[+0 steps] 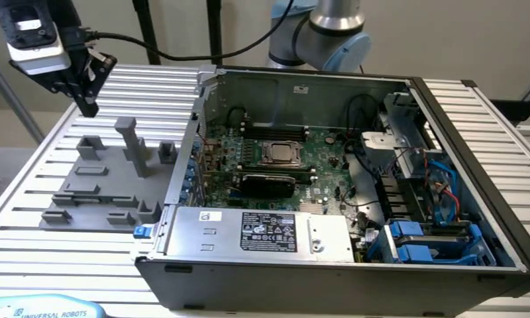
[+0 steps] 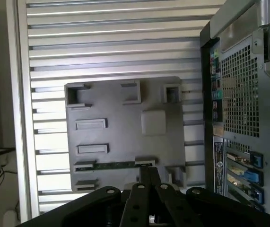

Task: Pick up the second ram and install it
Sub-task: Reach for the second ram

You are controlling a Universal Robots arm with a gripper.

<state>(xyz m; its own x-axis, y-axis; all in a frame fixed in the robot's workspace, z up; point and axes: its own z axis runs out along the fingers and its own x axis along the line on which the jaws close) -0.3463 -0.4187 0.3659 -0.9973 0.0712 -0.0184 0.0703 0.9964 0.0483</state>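
Claw (image 2: 147, 177): black metal linkage with four round pivot pins, nearest the wrist camera; its two slim fingers are pressed together with nothing between them.
Claw, exterior view (image 1: 89, 109): hangs points-down above the far corner of the holder plate, well clear of it.
Second ram (image 2: 113, 165): one thin, flat green stick, lying lengthwise on the holder plate with each end resting in a small grey cradle (in the wrist view one end sits close to the fingertips, but the claw is not touching it).
Holder plate (image 2: 125, 137): one matte grey plastic slab, roughly square. It carries three open bracket blocks along one edge, several low rectangular slot pieces, and one taller square post.
Worktop (image 2: 116, 38): ribbed aluminium slats with shiny, parallel grooves.
Computer case (image 1: 354, 285): one dark grey sheet-metal box, side panel off, standing beside the holder plate; the wrist view shows its perforated rear grille.
Motherboard (image 1: 322, 165): one large green board lying flat inside the case.
Processor (image 1: 283, 154): one square silver cap in a metal frame.
Power supply (image 1: 247, 232): one bare-metal box with a black label.
Drive caddies (image 1: 415, 242): two, blue plastic, in the case's near corner.
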